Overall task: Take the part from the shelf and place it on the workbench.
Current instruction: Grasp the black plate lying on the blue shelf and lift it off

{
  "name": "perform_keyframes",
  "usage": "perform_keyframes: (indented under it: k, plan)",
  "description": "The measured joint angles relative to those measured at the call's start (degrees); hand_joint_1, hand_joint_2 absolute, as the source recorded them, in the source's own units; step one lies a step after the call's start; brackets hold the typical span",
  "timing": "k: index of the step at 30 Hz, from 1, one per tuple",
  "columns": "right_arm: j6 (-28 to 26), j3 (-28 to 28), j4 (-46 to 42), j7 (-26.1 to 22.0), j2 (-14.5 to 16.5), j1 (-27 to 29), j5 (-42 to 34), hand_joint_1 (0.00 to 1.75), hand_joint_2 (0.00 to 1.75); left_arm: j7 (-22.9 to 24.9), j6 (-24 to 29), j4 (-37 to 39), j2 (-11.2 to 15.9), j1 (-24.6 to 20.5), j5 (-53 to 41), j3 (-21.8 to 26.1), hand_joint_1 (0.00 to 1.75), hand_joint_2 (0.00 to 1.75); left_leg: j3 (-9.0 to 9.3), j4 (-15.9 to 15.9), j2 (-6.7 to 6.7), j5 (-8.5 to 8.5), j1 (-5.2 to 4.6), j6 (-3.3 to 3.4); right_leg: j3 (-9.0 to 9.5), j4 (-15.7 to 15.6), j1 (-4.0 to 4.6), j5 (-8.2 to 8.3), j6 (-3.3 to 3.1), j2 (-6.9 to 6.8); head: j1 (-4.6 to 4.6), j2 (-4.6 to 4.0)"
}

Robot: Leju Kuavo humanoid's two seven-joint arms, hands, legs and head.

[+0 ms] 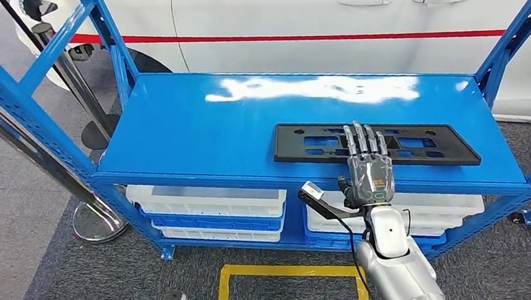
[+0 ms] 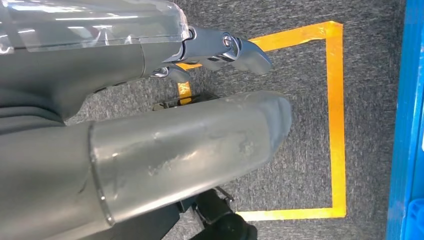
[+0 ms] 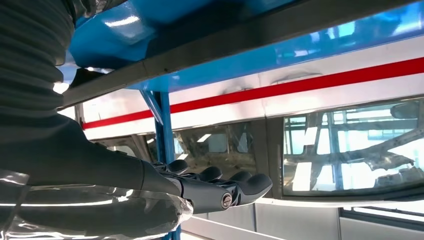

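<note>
Part [image 1: 376, 145] and shelf [image 1: 195, 127] set the terms for this moment: the long black plate with its cut-outs lies flat on the blue top deck, close to the front edge and toward the right end. That placing puts it within easy reach from the front.

The right robot hand [image 1: 369, 166] lies over the plate's near long edge, palm down, its fingers [image 1: 362, 139] stretched out side by side across the black surface. The thumb seems to sit below the shelf's front lip, though the head view is too small there to be sure. In the right wrist view the fingers [image 3: 220, 185] run straight and flat with the plate below the camera, so nothing is clamped; the robot hand reads as extended, holding nothing. A flat reach like this suits a thin plate that gives no edge to pinch until it is drawn over the lip.

The left robot hand [image 2: 220, 50] hangs low over the grey carpet and yellow floor tape [image 2: 336, 120], fingers loosely apart and empty, kept clear of the reach.

The lift is not yet done, by my judgement.
</note>
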Motion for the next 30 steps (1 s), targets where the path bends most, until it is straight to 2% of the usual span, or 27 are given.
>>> perform_keyframes:
  k: [2,3,4,5,8,9,10,12,13,14,15,17,18,19,22,24,26,27,28,29,30]
  plan:
    - [0.0,-0.1,0.1,0.1,-0.1,-0.1,0.0,0.0,1.75,0.3,0.1,0.0,0.0,0.0,0.6,-0.1,0.0,0.0,0.42,0.5,-0.02,-0.34,-0.07,-0.4,3.36,-7.1,0.08,3.9,-0.39,-0.02,0.01,0.0]
    - [0.0,-0.2,0.1,0.2,-0.1,-0.1,0.1,0.0,1.75,0.5,0.3,0.0,0.0,0.0,1.0,-0.1,0.0,0.0,0.39,0.7,-0.04,-0.58,-0.17,-0.63,4.71,-10.2,0.17,4.92,-0.68,-0.01,-0.01,0.0]
    - [0.0,-0.2,0.1,0.3,-0.1,-0.1,0.2,0.0,1.75,0.7,0.5,0.0,0.0,0.0,1.2,-0.1,0.0,0.0,0.25,0.9,-0.05,-0.72,-0.24,-0.89,5.44,-12.1,0.29,5.33,-0.93,0.0,-0.03,0.0]
    - [0.0,-0.3,0.1,0.4,-0.1,0.0,0.2,0.0,1.75,0.8,0.8,0.1,0.0,-0.1,1.3,-0.1,0.0,0.0,0.08,1.0,-0.05,-0.76,-0.3,-1.15,5.6,-12.7,0.43,5.06,-1.17,0.02,-0.04,0.0]
    - [0.0,-0.4,0.2,0.8,-0.2,0.2,0.7,0.0,1.75,0.8,1.4,0.1,0.0,-0.1,1.3,-0.1,0.0,0.0,-0.15,1.4,-0.01,-1.39,-0.21,-2.01,5.91,-13.3,0.26,4.97,-1.93,0.03,-0.04,0.0]
    - [0.0,-0.4,0.2,0.9,-0.2,0.1,0.8,0.0,1.75,0.8,1.5,0.1,0.0,-0.1,1.2,-0.1,0.0,0.0,-0.74,2.9,0.02,-2.32,-0.15,-2.35,6.17,-13.6,0.11,4.95,-2.25,-0.01,-0.06,0.0]
    - [0.0,-0.5,0.2,1.0,-0.2,0.1,0.9,0.0,1.75,0.8,1.6,0.1,0.0,-0.2,1.2,-0.1,0.0,0.0,-2.02,5.7,0.04,-3.77,-0.02,-2.69,6.43,-13.7,-0.01,4.89,-2.53,-0.08,-0.07,0.0]
    - [0.0,-0.5,0.3,1.0,-0.2,0.1,0.9,0.0,1.75,0.7,1.7,0.1,0.0,-0.2,1.2,-0.1,0.0,0.0,-6.02,13.5,0.05,-6.86,0.17,-3.22,6.63,-13.7,0.0,4.69,-2.84,-0.15,-0.07,0.0]
    - [0.0,-0.5,0.4,1.1,-0.2,0.1,0.9,0.0,1.75,0.5,1.6,0.1,0.0,-0.2,1.1,-0.1,0.0,0.0,-7.78,16.5,0.05,-7.53,0.26,-3.38,6.69,-13.7,0.01,4.6,-2.88,-0.15,-0.07,0.0]
    - [0.0,-0.5,0.5,1.1,-0.2,0.1,0.9,0.0,1.75,0.2,1.6,0.1,0.0,-0.1,1.1,-0.1,0.0,0.0,-8.6,17.5,0.06,-7.07,0.3,-3.46,6.77,-13.7,0.0,4.52,-2.88,-0.12,-0.07,0.0]
    - [0.0,-0.5,0.6,1.1,-0.2,0.1,0.9,0.0,1.75,-0.1,1.4,0.1,0.0,-0.1,1.0,-0.1,0.0,0.0,-8.18,16.0,0.06,-5.41,0.33,-3.43,6.93,-13.6,-0.01,4.41,-2.82,-0.06,-0.08,0.0]
    - [0.0,-0.5,0.7,1.0,-0.2,0.1,0.9,0.0,1.75,-0.6,1.2,0.1,0.1,-0.1,0.8,-0.1,0.0,0.0,-4.8,8.2,0.09,-0.99,0.33,-3.06,7.41,-13.6,-0.02,4.1,-2.55,0.03,-0.07,0.0]
    - [0.0,-0.5,0.7,1.0,-0.2,0.1,0.9,0.0,1.75,-0.8,1.1,0.1,0.1,-0.2,0.8,-0.1,0.0,0.0,-3.03,4.4,0.1,0.37,0.21,-2.79,7.56,-13.6,0.07,3.92,-2.3,0.07,-0.05,0.0]
    - [0.0,-0.5,0.7,1.0,-0.3,0.0,0.8,0.0,1.75,-0.9,1.0,0.1,0.1,-0.3,0.7,-0.1,0.0,0.0,-1.95,2.1,0.08,0.85,0.07,-2.48,7.61,-13.7,0.15,3.79,-2.0,0.07,-0.05,0.0]
    - [0.0,-0.7,0.8,0.8,-0.3,0.0,0.7,0.0,1.75,-1.2,1.0,0.1,0.2,-0.3,0.3,-0.2,0.0,0.0,-1.12,0.3,-0.04,0.28,-0.09,-1.17,7.62,-13.1,0.27,4.22,-0.83,-0.02,-0.05,0.0]
    - [0.0,-0.8,0.8,0.8,-0.4,-0.1,0.7,0.0,1.75,-1.4,1.1,0.1,0.2,-0.2,0.3,-0.3,0.0,0.0,-0.13,-0.2,-0.06,0.26,0.03,-0.32,7.07,-11.1,0.17,3.44,-0.34,-0.1,0.0,0.0]
    - [0.0,-1.0,0.8,0.7,-0.5,-0.3,0.6,0.0,1.75,-1.3,1.5,0.1,0.2,-0.4,0.5,-0.3,0.0,0.0,0.53,-0.3,0.0,0.36,0.0,0.16,4.45,-6.0,0.09,0.35,0.01,-0.12,0.02,0.0]
    - [0.0,-1.0,0.8,0.7,-0.5,-0.3,0.6,0.0,1.75,-1.1,1.9,0.1,0.2,-0.4,0.7,-0.3,0.0,0.0,0.58,-0.3,0.03,0.4,-0.04,0.29,2.48,-2.7,0.08,-1.38,0.19,-0.12,0.01,0.0]
    - [0.0,-1.0,0.9,0.8,-0.5,-0.2,0.7,0.0,1.75,-0.8,2.2,0.1,0.2,-0.4,0.9,-0.3,0.0,0.0,0.62,-0.2,0.02,0.3,-0.09,0.32,0.68,0.1,0.06,-2.46,0.3,-0.12,0.0,0.0]
    - [0.0,-1.1,0.9,0.8,-0.6,0.0,0.7,0.0,1.75,-0.6,2.6,0.1,0.2,-0.4,1.0,-0.3,0.0,0.0,0.68,-0.2,-0.01,0.16,-0.11,0.33,-0.43,1.4,0.03,-2.51,0.32,-0.13,0.01,0.0]
    - [0.0,-1.1,1.0,0.8,-0.6,0.1,0.7,0.0,1.75,-0.5,2.8,0.1,0.2,-0.3,1.1,-0.3,0.0,0.0,0.81,-0.1,-0.07,-0.02,-0.12,0.27,-0.49,0.6,0.0,-1.3,0.28,-0.15,0.0,0.0]
